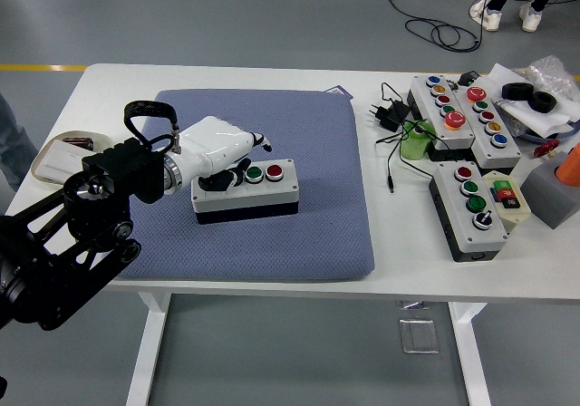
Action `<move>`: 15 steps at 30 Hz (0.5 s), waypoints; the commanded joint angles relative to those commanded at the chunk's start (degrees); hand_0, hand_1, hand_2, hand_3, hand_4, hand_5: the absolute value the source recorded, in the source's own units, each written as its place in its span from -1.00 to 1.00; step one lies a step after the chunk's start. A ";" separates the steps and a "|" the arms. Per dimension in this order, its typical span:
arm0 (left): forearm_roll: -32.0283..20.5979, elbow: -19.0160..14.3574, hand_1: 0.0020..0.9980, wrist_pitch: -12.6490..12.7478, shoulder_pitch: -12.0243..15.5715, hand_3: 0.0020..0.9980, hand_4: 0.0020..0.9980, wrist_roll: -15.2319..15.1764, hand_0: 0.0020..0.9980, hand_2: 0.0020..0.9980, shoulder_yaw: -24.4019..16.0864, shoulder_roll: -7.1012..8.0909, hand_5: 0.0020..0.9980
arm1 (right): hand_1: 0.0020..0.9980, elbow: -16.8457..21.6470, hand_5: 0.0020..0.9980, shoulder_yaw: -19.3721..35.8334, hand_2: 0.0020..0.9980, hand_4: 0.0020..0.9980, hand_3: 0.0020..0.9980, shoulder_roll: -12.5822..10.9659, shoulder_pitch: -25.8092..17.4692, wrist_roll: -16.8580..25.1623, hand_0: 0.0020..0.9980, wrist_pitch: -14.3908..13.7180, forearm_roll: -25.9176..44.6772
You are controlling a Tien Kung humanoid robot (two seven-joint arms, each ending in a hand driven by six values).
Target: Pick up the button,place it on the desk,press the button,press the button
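A grey two-button box (258, 191) with a black base lies on the blue-grey mat (299, 134). It has a green button (254, 173) and a red button (275, 171) on top. My left hand (228, 172), white-backed on a black arm, hovers over the box's left end. Its fingers are curled under and hold nothing. The dark fingertips (217, 182) sit at the box's top left, just left of the green button. My right arm is out of view.
Three more button boxes (471, 208) (444, 109) (488, 116), a black plug with cable (390, 114) and a green cup (414, 143) lie on the table's right. A white tray (63, 157) sits at the left edge. A person's legs show at the top right.
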 joint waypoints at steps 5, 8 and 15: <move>0.00 0.65 -1.00 -0.52 -0.79 0.62 -0.67 -0.30 -0.93 -1.00 1.00 -0.25 -1.00 | 0.30 0.00 -0.52 -0.06 0.42 -0.21 0.20 -0.03 0.13 -0.04 0.33 0.04 -0.07; 0.00 0.61 -1.00 -0.88 -0.92 0.61 -0.66 -0.53 -0.92 -1.00 1.25 -0.26 -1.00 | 0.30 0.00 -0.52 -0.13 0.42 -0.21 0.20 -0.04 0.15 -0.04 0.33 0.05 -0.01; 0.00 0.59 -1.00 -1.43 -0.80 0.62 -0.66 -0.79 -0.92 -1.00 2.16 -0.35 -1.00 | 0.30 0.00 -0.52 -0.11 0.42 -0.21 0.20 -0.04 0.04 -0.06 0.33 0.09 -0.14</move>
